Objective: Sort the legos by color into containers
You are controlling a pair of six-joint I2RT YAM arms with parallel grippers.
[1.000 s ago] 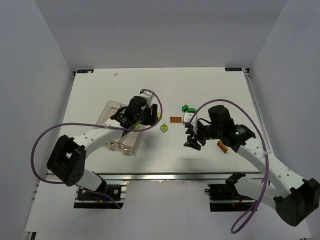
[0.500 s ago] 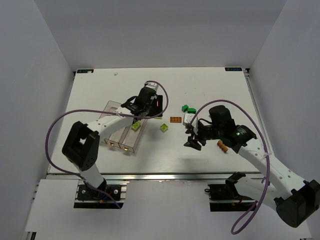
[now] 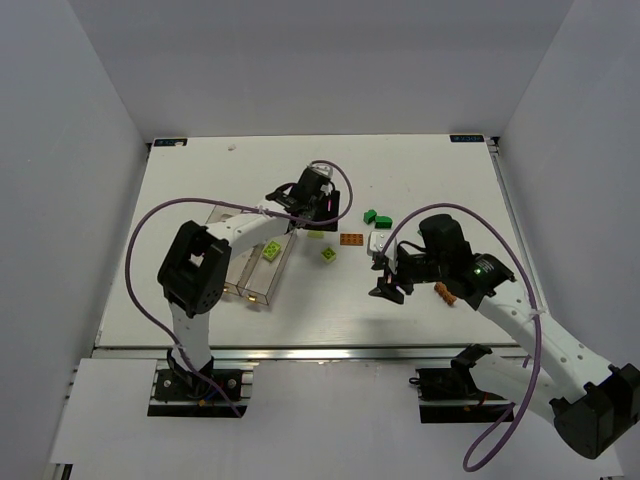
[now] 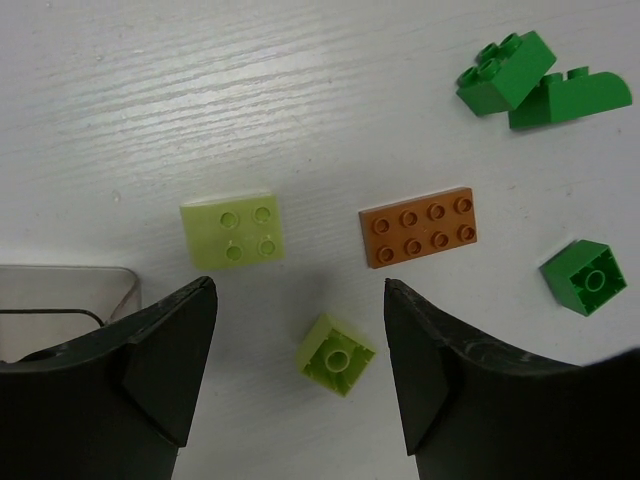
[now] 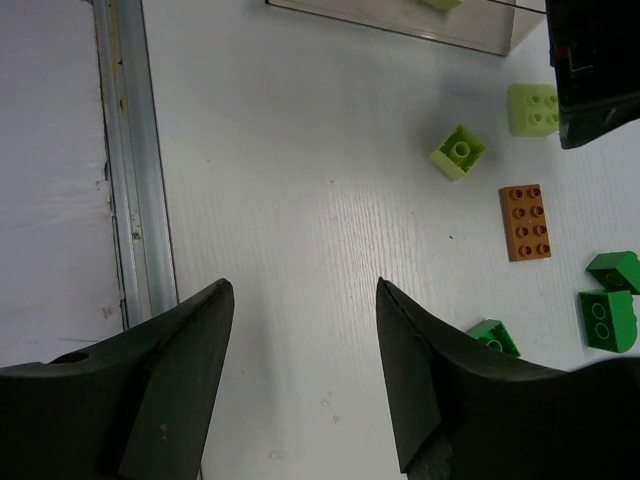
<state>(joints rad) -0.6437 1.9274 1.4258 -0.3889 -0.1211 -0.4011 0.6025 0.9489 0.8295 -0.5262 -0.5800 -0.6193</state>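
Now, your left gripper (image 4: 298, 305) hangs open and empty over the small lime lego (image 4: 338, 355) near the table's (image 3: 330, 310) middle, close to the containers (image 3: 240, 275); your right gripper (image 5: 305, 300) is open too. Close off-centre and you may flick it away.

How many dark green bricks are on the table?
3. Two touch each other: a four-stud brick and a sloped brick. The third, an upside-down brick, sits apart by the orange brick's short end. The arms may hide more.
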